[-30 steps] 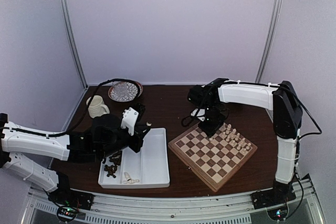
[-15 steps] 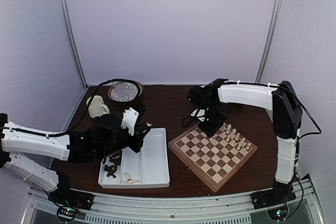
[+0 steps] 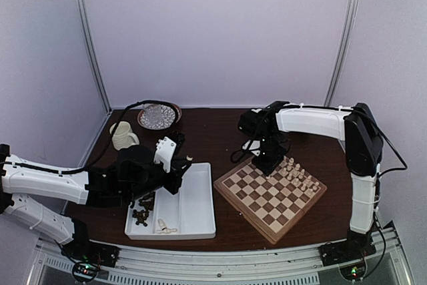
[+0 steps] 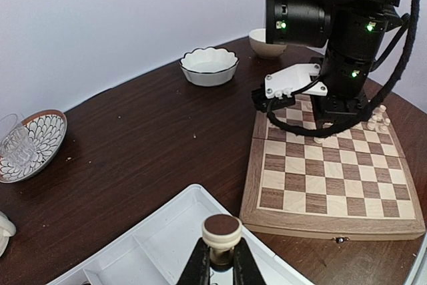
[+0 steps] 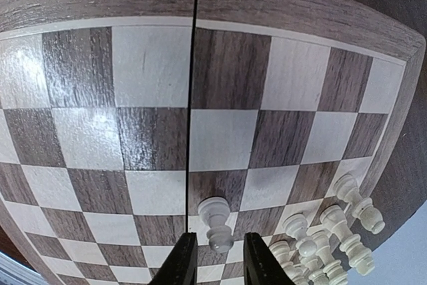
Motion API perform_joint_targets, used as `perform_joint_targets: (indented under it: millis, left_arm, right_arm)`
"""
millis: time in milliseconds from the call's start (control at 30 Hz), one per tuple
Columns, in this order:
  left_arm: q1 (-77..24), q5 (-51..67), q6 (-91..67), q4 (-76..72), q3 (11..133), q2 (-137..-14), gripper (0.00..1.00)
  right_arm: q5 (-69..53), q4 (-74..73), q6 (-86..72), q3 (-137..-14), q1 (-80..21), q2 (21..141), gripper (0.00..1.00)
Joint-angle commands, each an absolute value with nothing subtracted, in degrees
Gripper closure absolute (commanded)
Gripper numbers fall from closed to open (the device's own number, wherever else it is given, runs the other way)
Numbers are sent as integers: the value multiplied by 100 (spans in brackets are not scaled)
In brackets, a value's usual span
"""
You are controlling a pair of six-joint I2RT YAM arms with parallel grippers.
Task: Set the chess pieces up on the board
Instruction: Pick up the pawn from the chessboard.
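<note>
Cream piece (image 4: pixel 221 230) pinched in left tool (image 4: pixel 221 253) above tray (image 4: pixel 160 235) | right tool (image 5: pixel 217 248) vertical, agape over pawn (image 5: pixel 215 221)

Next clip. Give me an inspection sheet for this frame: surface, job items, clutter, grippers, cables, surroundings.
Surface: dark wooden table, a few pale specks.
Job's things: board at the right; cream pieces lined along its far right edge; dark pieces in the white tray.
Clutter: mug, patterned dish, two white bowls.
Grippers: left gripper shut on a cream piece over the tray; right gripper open astride a pawn on the board.
Cables: black loops beside the right wrist.
Surroundings: pale walls, metal poles.
</note>
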State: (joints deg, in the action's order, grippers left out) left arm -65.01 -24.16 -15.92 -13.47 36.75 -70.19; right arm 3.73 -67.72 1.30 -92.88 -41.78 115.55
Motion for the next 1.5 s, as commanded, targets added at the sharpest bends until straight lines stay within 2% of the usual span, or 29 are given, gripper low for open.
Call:
perform_joint_targets:
  millis: [0,367,467,700,967,1067,1167,1467]
  left_arm:
    - [-6477,-2342,-1519,-1459,3769,-7014,91]
    - [-6477,-2333,-1503,-1449,3779,-7030,91]
    - [-6474,-2337,-1504,-1447,3779,-7036,92]
    - [-6482,-2321,-1504,-1433,3787,-7033,91]
    - [-6470,-2302,-1508,-1415,3797,-7040,91]
    - [-6475,-2302,-1502,-1415,3797,-7026,91]
    - [-6480,-2302,-1496,-1415,3790,-7027,91]
    - [-6473,-2302,-1502,-1409,3792,-7002,92]
  right_arm:
    - [330,-6823,114,-9229,-4192,11654,74]
    - [325,-6827,108,-9218,-4184,11639,79]
    - [386,-6828,98,-9212,-4175,11665,72]
    - [367,-6814,88,-9203,-4157,11676,73]
    - [329,-6839,97,-9220,-4157,11694,80]
    - [351,-6827,88,-9216,-4157,11637,87]
    - [463,-6791,67,-9205,-4157,11510,99]
    - [818,-6621,-157,-9070,-3931,11161,94]
